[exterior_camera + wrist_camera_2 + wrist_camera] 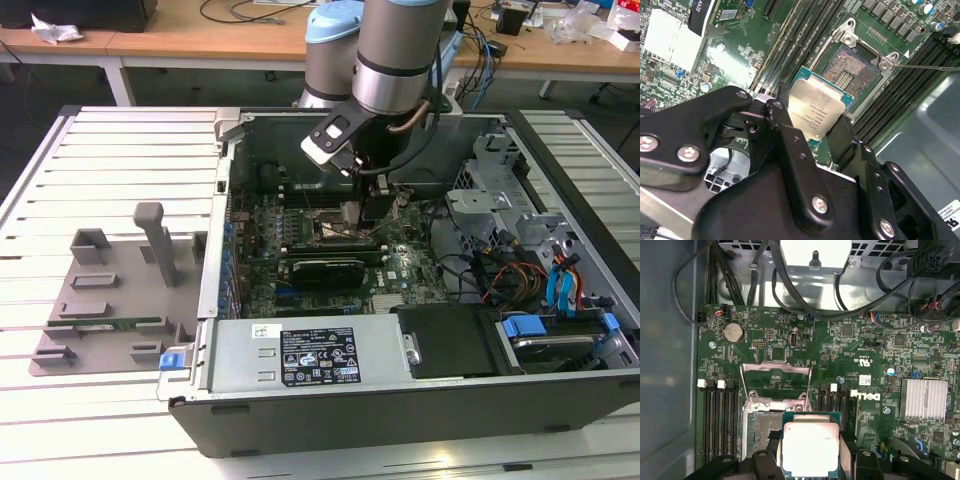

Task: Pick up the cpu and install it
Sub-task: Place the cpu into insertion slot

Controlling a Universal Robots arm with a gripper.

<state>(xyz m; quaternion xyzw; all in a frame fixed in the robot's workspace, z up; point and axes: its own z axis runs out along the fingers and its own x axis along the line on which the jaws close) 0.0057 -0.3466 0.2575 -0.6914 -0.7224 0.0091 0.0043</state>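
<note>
The claw [811,127] pinches the cpu [817,111] flat between its fingers [782,125], by opposite edges; the open socket [852,70] lies just past the claw's tips, seemingly a little lower; memory slots [805,40] flank the socket

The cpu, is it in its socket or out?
Out. The gripper holds the cpu by its edges, and the socket beside it is open, with its bare pins showing in the second wrist view.
</note>
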